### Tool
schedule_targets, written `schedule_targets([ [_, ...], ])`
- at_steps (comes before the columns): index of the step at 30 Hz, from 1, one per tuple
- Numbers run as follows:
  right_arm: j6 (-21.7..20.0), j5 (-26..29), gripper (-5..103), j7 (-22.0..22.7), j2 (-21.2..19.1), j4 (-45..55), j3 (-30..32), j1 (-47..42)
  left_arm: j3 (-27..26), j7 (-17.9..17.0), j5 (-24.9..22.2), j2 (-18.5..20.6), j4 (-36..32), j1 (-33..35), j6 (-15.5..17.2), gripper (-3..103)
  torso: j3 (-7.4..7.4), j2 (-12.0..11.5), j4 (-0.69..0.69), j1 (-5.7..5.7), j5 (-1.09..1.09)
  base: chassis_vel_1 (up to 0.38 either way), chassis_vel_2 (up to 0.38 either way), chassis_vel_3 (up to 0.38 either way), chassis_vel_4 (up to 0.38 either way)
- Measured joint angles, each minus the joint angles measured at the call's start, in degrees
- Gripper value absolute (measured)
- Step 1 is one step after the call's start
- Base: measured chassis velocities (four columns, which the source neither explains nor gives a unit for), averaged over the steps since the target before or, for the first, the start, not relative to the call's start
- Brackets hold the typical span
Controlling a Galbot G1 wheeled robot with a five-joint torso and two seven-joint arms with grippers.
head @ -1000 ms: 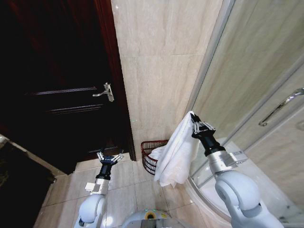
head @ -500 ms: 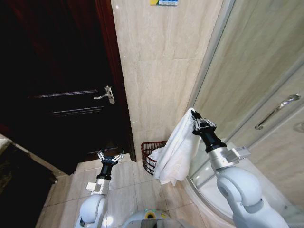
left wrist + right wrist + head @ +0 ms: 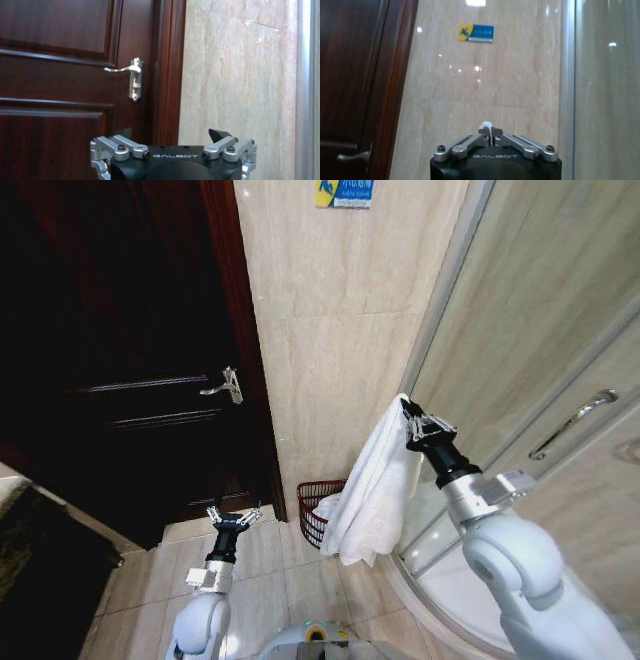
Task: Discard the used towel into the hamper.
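Observation:
A white towel (image 3: 375,485) hangs in long folds from my right gripper (image 3: 408,420), which is shut on its top edge at chest height beside the shower glass. In the right wrist view the closed right gripper (image 3: 490,135) pinches a small tuft of towel (image 3: 485,125). The hamper (image 3: 315,505), a small reddish-brown open-weave basket, stands on the floor against the tiled wall, below and behind the towel, which covers its right side. My left gripper (image 3: 232,515) is low near the door, open and empty; the left wrist view shows its fingers (image 3: 221,135) spread.
A dark wooden door (image 3: 120,360) with a metal lever handle (image 3: 226,386) fills the left. A beige tiled wall (image 3: 340,330) with a blue sign (image 3: 345,192) is ahead. The curved glass shower enclosure (image 3: 540,350) with its handle (image 3: 572,423) stands at right.
The whole picture has shifted downward, so the camera has tilted up and the sign has come into view. The right gripper still holds the hanging towel; the left arm stays low.

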Motion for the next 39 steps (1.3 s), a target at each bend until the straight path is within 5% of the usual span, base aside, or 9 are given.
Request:
schedule_targets([
  [21, -2.99, 12.49, 1, 4.77, -9.02, 0.01, 0.12, 12.73, -2.12, -1.31, 1.09, -1.37, 0.44, 2.47, 0.86, 100, 3.72, 7.00, 0.00, 3.29, 0.00, 0.000, 0.000, 0.000, 0.000],
  [39, -4.54, 22.52, 1, 5.35, -12.53, -0.01, -2.41, 26.91, -1.49, -0.57, 1.66, -1.70, 1.03, 2.13, 0.91, 100, 6.82, 12.82, 0.01, 6.03, -0.01, 0.000, 0.000, 0.000, 0.000],
])
